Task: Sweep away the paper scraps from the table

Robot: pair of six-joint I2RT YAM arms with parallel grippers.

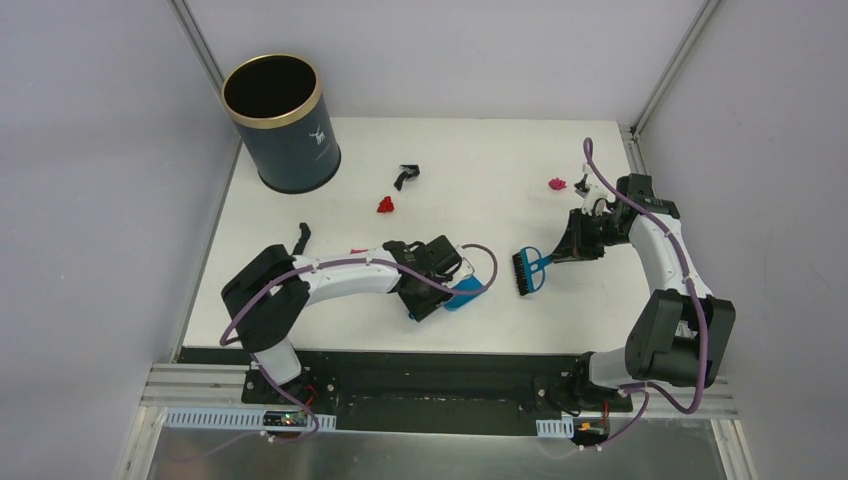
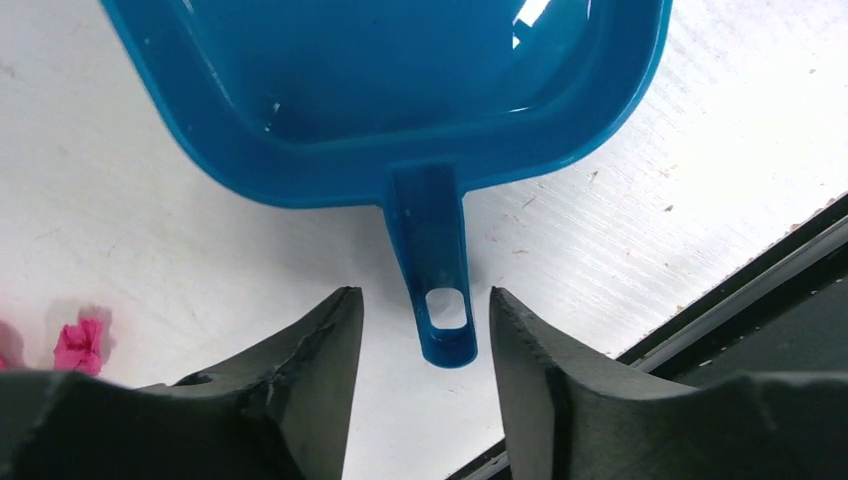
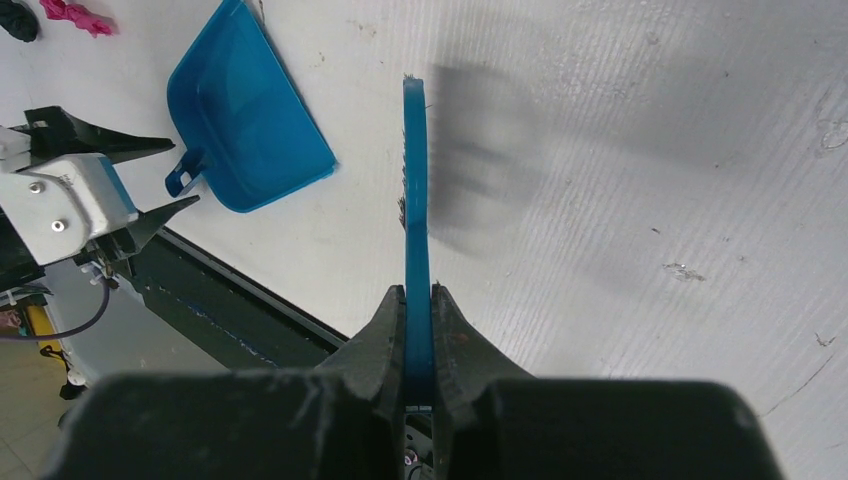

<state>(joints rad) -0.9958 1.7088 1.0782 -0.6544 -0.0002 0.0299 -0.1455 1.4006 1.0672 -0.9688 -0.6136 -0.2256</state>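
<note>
The blue dustpan (image 2: 400, 90) lies flat on the white table (image 1: 480, 200) near its front edge. Its short handle (image 2: 437, 290) sits between the fingers of my left gripper (image 2: 425, 295), which is open, with a gap on both sides. My right gripper (image 3: 418, 292) is shut on the blue handle of the hand brush (image 3: 415, 200), whose black bristles (image 1: 522, 272) are just right of the dustpan (image 1: 466, 293). Paper scraps are scattered about: red (image 1: 386, 205), black (image 1: 406, 175), magenta (image 1: 557, 184), black (image 1: 302, 236). A pink scrap (image 2: 80, 345) lies left of my left fingers.
A dark blue bin (image 1: 280, 122) with a gold rim stands at the table's far left corner. Grey walls close in the table on three sides. The black front edge (image 2: 740, 300) runs close in front of the dustpan handle.
</note>
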